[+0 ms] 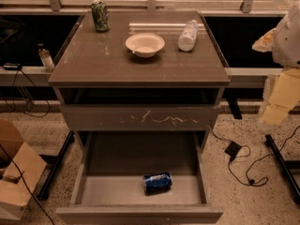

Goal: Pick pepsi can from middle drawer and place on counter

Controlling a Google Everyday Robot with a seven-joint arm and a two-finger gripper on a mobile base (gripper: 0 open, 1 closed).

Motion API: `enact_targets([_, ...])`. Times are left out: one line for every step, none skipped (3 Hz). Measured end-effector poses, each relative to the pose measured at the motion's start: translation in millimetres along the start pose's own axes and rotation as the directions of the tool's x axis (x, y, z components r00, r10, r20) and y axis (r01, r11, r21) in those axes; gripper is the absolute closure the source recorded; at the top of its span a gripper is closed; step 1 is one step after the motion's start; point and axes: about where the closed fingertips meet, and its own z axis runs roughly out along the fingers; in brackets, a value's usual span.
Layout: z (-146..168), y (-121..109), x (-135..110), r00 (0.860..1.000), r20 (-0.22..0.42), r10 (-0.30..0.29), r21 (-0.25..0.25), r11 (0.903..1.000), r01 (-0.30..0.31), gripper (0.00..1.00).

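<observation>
The pepsi can (157, 182) is blue and lies on its side on the floor of the open middle drawer (140, 213), near the drawer's front, slightly right of centre. The counter (108, 60) is the glossy grey-brown cabinet top above it. My gripper (276, 104) hangs at the far right edge of the camera view, a pale white and yellowish shape beside the cabinet above the height of its top. It is well up and to the right of the can and touches nothing.
On the counter stand a green patterned can (100, 16) at back left, a white bowl (145, 44) in the middle and a clear plastic bottle (188, 35) lying at the right. The scratched drawer front (140, 118) is closed. Cables (243, 168) and a cardboard box (14, 172) lie on the floor.
</observation>
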Motion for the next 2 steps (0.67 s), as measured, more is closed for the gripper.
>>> enact_targets([1.9,0.6,-3.2,1.0,0.014,0.0,0.002,1.0,0.0,0.0])
enact_targets([28.4,14.8,-21.4,0.998,0.056,-0.033,-0.034,0.9988,0.035,0.0])
